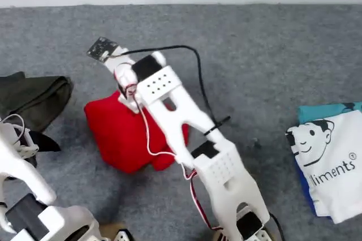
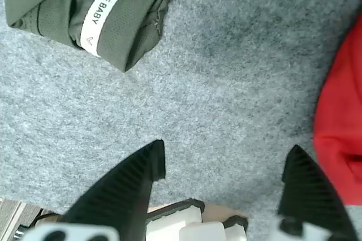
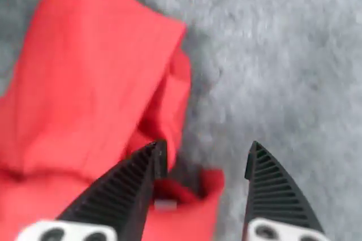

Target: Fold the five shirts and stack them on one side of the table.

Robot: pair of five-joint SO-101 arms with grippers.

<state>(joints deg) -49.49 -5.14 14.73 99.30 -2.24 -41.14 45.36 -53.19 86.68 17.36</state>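
Note:
A red shirt (image 1: 127,133) lies bunched in the middle of the grey table. My right gripper (image 3: 203,156) stands open just above the red shirt (image 3: 96,82) at its edge, one finger over the cloth and the other over bare felt. The right arm (image 1: 169,105) stretches from the front edge to that shirt. A folded dark green shirt (image 1: 34,97) rests at the left. My left gripper (image 2: 223,164) is open above bare felt, with the dark green shirt (image 2: 107,9) on one side, the red shirt (image 2: 342,122) on the other, and nothing between its fingers.
At the right edge a folded white printed shirt (image 1: 334,162) lies on top of a blue one (image 1: 317,111). The left arm's base (image 1: 34,207) sits at the front left corner. The grey felt (image 1: 254,60) runs back to a pale wall.

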